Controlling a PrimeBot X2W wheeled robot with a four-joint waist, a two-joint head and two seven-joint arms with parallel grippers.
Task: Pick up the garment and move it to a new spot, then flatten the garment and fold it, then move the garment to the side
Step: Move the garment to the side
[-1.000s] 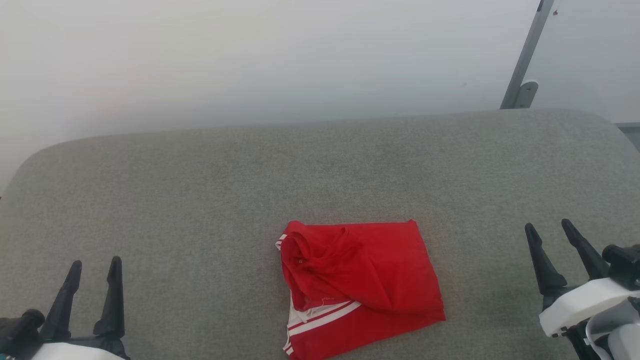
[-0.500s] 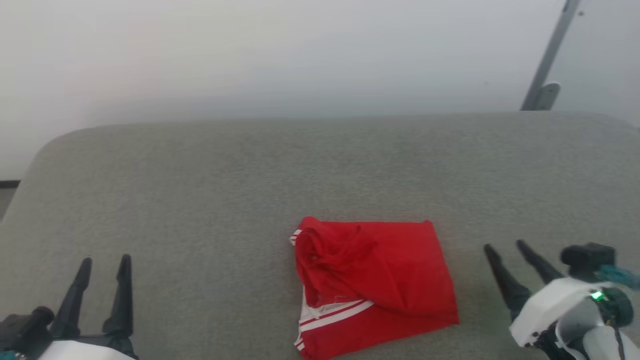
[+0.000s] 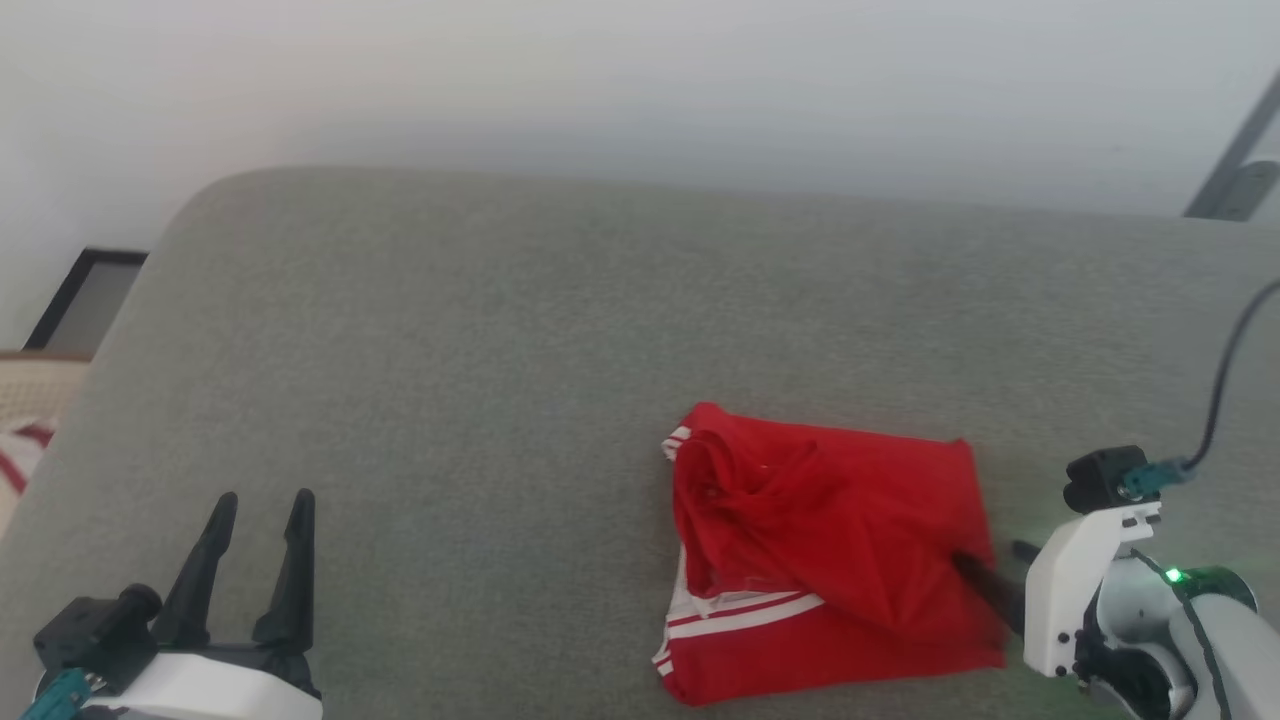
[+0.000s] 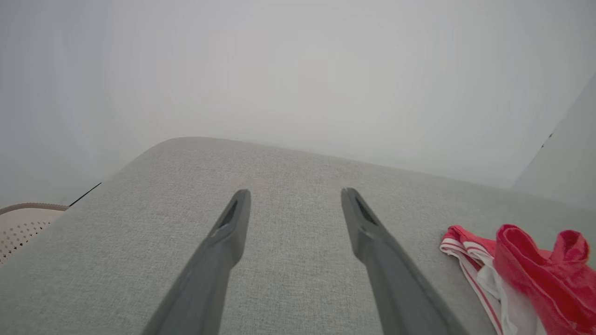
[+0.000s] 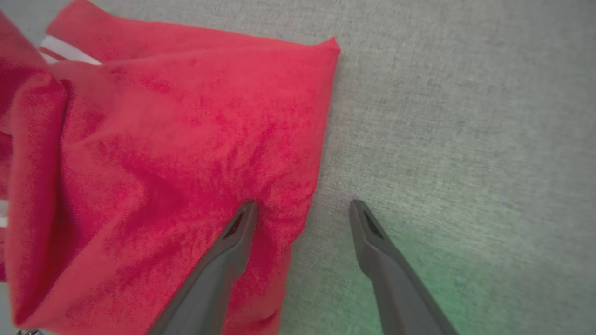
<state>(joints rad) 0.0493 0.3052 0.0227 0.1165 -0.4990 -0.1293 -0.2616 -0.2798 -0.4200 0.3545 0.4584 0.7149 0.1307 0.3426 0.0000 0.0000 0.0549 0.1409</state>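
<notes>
Carrier: a grey, woven-fabric padded surface [image 3: 480,340] with rounded far corners; a pale wall stands behind its far edge.
Garment: the red jersey garment with white striped trim [image 3: 830,540] lies as a compact, roughly square bundle near the near edge, right of the middle. The top layer is rumpled toward the bundle's left side, and the striped trim shows at its near-left corner.
Right pincer: the right gripper [image 3: 992,566] with its two long dark fingers sits at the bundle's right edge, released and spread wide. In the right wrist view one finger rests on the red cloth [image 5: 163,153] just inside that edge. The other finger is over bare grey fabric beside it, so the right gripper [image 5: 302,207] straddles the edge and grasps nothing.
Left pincer: the left gripper [image 3: 262,498] hovers by the near-left corner, released and empty, well apart from the garment.
Left wrist view: the spread fingers of the left gripper [image 4: 295,193] point toward the far edge, with the garment [image 4: 535,270] off to their right.
Off the left edge: a beige perforated basket [image 4: 18,223].
Step in hand: the bundle is still rumpled, not neatly folded, so this is probably the first step, taking hold to move it to a new spot.
Next move calls for: closing the jaws on all layers at that edge, low enough to catch the bottom one. Then a low slide or lift sideways to the new spot.
</notes>
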